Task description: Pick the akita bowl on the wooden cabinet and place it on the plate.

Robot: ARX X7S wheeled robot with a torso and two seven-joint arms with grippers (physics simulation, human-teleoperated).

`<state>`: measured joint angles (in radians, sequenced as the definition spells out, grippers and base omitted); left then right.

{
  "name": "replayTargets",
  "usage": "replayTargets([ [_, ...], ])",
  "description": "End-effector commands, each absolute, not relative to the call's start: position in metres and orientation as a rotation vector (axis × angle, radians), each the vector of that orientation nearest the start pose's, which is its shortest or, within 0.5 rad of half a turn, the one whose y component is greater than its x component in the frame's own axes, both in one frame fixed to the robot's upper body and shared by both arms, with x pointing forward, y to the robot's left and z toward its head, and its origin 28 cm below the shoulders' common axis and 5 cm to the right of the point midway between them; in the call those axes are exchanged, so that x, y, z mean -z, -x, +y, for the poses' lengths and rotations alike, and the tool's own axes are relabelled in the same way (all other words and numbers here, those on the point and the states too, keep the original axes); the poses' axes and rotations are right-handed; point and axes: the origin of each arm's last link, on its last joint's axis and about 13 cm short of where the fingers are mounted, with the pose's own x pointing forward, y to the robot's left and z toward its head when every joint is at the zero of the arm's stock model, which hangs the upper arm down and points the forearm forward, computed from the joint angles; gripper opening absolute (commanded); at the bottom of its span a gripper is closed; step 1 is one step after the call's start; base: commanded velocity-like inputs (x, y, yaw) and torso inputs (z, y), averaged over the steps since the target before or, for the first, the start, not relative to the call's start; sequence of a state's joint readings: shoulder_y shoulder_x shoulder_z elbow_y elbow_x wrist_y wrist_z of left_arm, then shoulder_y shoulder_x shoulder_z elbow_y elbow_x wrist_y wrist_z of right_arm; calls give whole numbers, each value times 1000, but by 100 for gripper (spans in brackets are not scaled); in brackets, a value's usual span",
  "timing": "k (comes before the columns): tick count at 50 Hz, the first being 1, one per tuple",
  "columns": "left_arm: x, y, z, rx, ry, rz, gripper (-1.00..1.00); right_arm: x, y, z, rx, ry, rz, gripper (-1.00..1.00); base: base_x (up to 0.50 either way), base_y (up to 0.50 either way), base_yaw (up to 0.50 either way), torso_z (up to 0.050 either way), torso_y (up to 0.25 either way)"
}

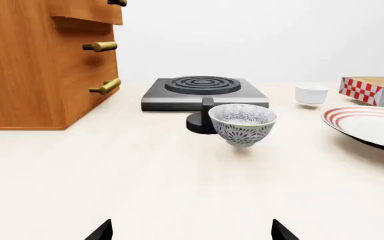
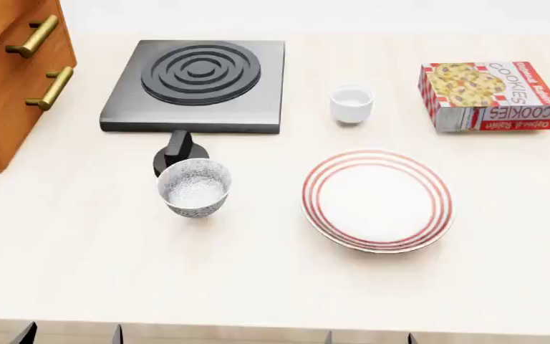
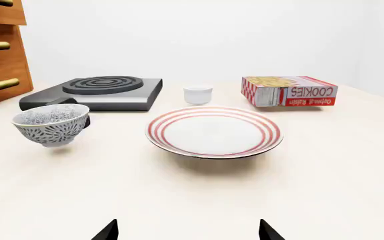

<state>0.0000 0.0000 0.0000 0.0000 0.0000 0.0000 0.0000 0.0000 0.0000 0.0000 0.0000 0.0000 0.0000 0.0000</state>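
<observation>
Both grippers (image 1: 190,231) (image 3: 188,230) nearest camera, spread apart, grasping nothing. Bowl (image 2: 194,188) upright on table (image 2: 256,279), just before stove (image 2: 198,75), left of plate (image 2: 377,201). Cabinet (image 2: 3,79) far left.

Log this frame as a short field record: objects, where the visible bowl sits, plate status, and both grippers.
surface: pale table
bowl: speckled akita bowl upright on the table, just in front of the stove's knob, left of the plate
cabinet top: out of view; only the wooden cabinet front and side show
plate: red-ringed plate, nothing on it
other items: stove, white cup, cookie box
left gripper: open, holding nothing
right gripper: open, holding nothing
</observation>
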Motion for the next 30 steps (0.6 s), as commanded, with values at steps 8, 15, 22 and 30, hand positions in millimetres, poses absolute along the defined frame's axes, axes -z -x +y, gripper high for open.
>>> replayTargets([
  [8, -13, -210, 205, 1, 3, 3, 100, -13, -210, -96, 3, -5, 5, 100, 0, 0, 0, 0, 0],
  [15, -14, -210, 207, -16, 14, 5, 100, -13, -210, -96, 5, -8, 4, 100, 0, 0, 0, 0, 0],
  [22, -15, -209, 207, -19, 49, 5, 100, -13, -210, -96, 9, -13, 8, 100, 0, 0, 0, 0, 0],
  [30, -15, -210, 208, -24, 50, 10, 100, -13, -210, -96, 13, -13, 8, 100, 0, 0, 0, 42, 0],
])
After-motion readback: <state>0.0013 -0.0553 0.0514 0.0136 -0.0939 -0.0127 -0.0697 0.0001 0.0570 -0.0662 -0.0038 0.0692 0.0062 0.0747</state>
